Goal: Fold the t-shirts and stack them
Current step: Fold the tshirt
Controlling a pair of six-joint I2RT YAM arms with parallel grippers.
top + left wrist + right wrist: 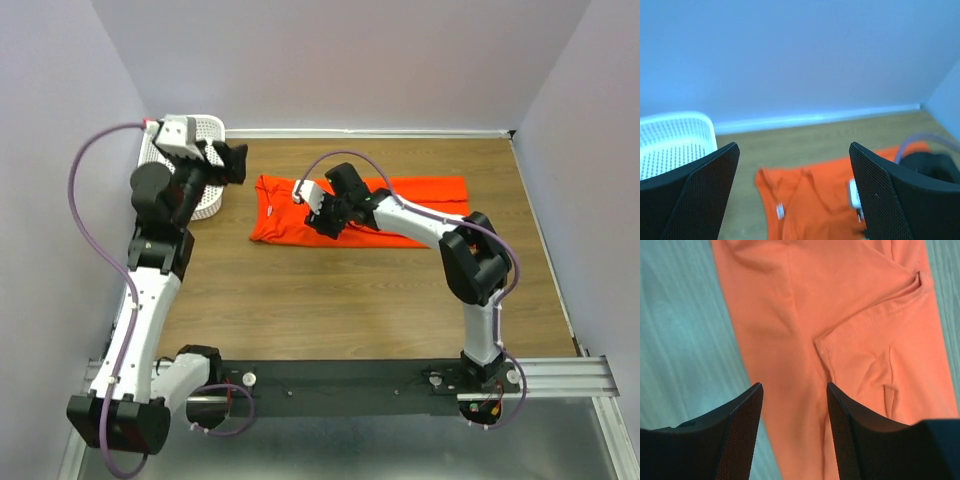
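Right gripper (323, 220) first: my wrist feed shows its two fingers spread wide with nothing between them, poised over the orange-red t-shirt (425, 190). I cannot tell whether the tips actually touch the cloth. From the overhead camera, that gripper sits over the half of the shirt nearer the white basket (210, 128), with its arm reaching across the shirt from the side away from the basket.

The t-shirt itself lies on the wooden table (350, 300) as a long band, one end just beside the basket and the rest stretching away from it along the far part of the table. It looks folded lengthwise (layers overlap, and in the right wrist view a hemmed edge crosses the fabric (790, 330) diagonally, just ahead of the fingers). The end nearest the basket carries a small white label (780, 212), which I can make out from the left wrist camera.

My left gripper (235, 162) hangs in the air just beside the basket, on the side facing the shirt. Its jaws are wide apart too and hold nothing; between them the left wrist view looks down on the shirt's (810, 205) basket end, with the basket's mesh wall (675, 135) off to one side.
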